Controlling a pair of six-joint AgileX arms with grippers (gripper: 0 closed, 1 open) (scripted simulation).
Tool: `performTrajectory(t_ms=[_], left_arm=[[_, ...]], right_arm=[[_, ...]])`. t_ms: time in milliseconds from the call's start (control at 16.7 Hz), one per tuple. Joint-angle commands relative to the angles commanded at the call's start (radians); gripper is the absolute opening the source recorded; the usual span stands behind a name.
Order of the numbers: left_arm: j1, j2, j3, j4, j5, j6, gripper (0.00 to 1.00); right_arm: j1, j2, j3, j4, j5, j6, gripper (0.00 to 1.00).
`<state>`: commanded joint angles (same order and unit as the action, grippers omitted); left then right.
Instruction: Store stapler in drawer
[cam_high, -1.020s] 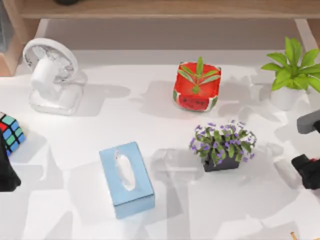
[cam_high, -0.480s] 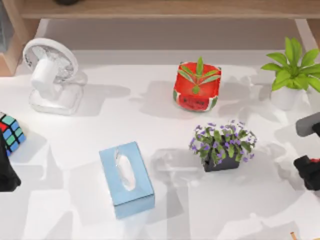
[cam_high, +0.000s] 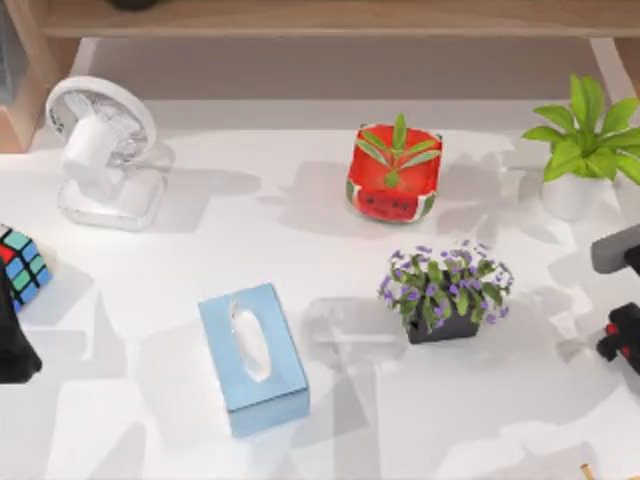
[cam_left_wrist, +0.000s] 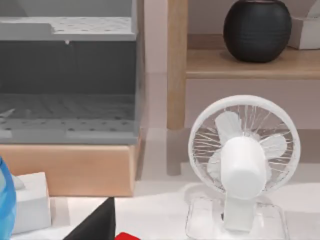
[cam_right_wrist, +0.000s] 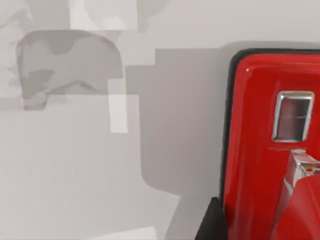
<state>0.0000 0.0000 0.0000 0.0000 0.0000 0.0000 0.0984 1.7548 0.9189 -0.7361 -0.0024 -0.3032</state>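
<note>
My right wrist camera looks straight down on the stapler (cam_right_wrist: 265, 145), a glossy red body with a black edge and a small metal plate set into its top, lying against the pale table (cam_right_wrist: 100, 175) with its shadow beside it. From the top view, the right gripper (cam_high: 622, 340) sits at the far right edge of the frame, about two thirds of the way down, a dark mass with a speck of red on it. I cannot tell how its jaws stand, nor whether they touch the stapler.

Working outward from there in the top view: just left of the right gripper is the dark pot of purple flowers (cam_high: 445, 290), right of centre. Above it stands the red watermelon-patterned pot (cam_high: 393, 175) with a green plant. In the upper right corner is a leafy green plant in a white pot (cam_high: 585, 145). The blue tissue box (cam_high: 252, 357) lies left of centre in the lower half. The white desk fan (cam_high: 100, 150) stands at the upper left, and a colourful puzzle cube (cam_high: 20, 265) rests at the left edge.

My left arm (cam_high: 12, 345) is parked at the lower left edge of the frame; I cannot tell its jaw state. Its wrist camera faces the fan, a grey open drawer (cam_left_wrist: 67, 80) in a wooden frame in the upper left of that frame, and a round black vase (cam_left_wrist: 257, 30) on a wooden shelf at the upper right.
</note>
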Motion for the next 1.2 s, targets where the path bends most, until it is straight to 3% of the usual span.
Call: performTrajectory(t_ms=[120, 660, 1200], left_arm=[[0.000, 0.000, 0.000, 0.000, 0.000, 0.000, 1.00], [0.000, 0.000, 0.000, 0.000, 0.000, 0.000, 1.00], [0.000, 0.000, 0.000, 0.000, 0.000, 0.000, 1.00]], right_arm=[[0.000, 0.000, 0.000, 0.000, 0.000, 0.000, 0.00], [-0.001, -0.004, 0.002, -0.004, 0.002, 0.001, 0.00], [-0.002, -0.064, 0.065, -0.127, 0.001, -0.001, 0.00]])
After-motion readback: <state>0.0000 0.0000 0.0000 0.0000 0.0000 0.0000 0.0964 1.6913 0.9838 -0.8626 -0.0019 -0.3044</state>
